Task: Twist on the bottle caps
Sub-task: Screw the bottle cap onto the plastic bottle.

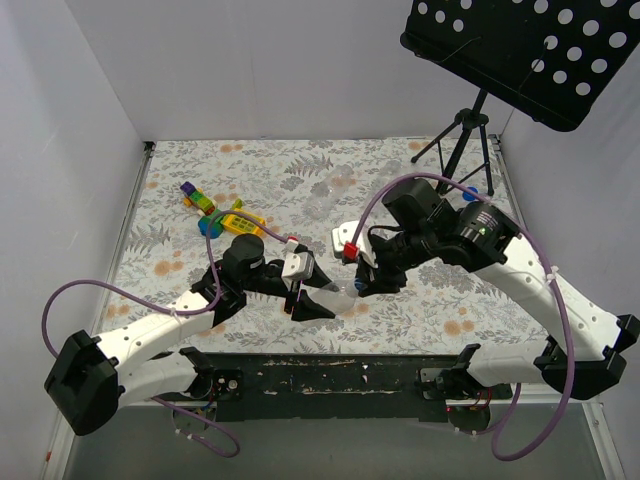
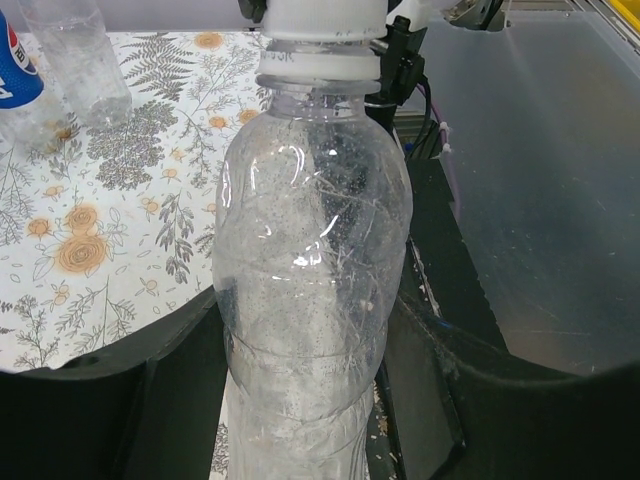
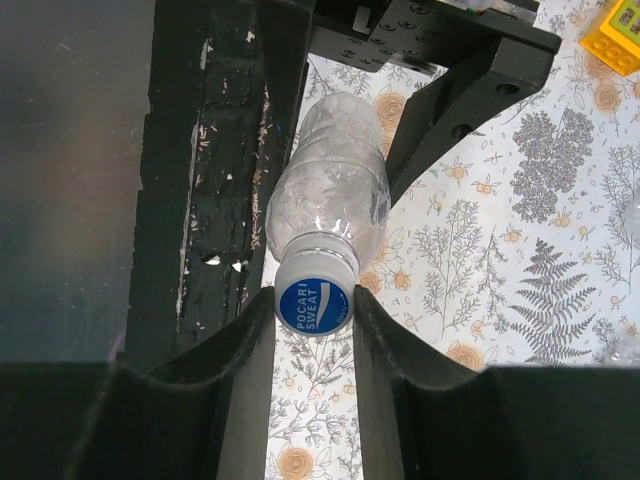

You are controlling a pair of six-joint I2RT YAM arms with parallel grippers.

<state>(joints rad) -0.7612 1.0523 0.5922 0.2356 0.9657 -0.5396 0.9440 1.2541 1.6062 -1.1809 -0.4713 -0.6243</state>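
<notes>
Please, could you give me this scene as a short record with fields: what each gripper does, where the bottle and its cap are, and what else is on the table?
left gripper: shut on the clear bottle, around its body
right gripper: shut on the blue cap, one finger at each side
cap position: on the bottle's neck; how far screwed cannot be told
bottle pose: held up above the table, leaning, cap end up
spare bottle: upright, no cap
toy blocks: far left
</notes>
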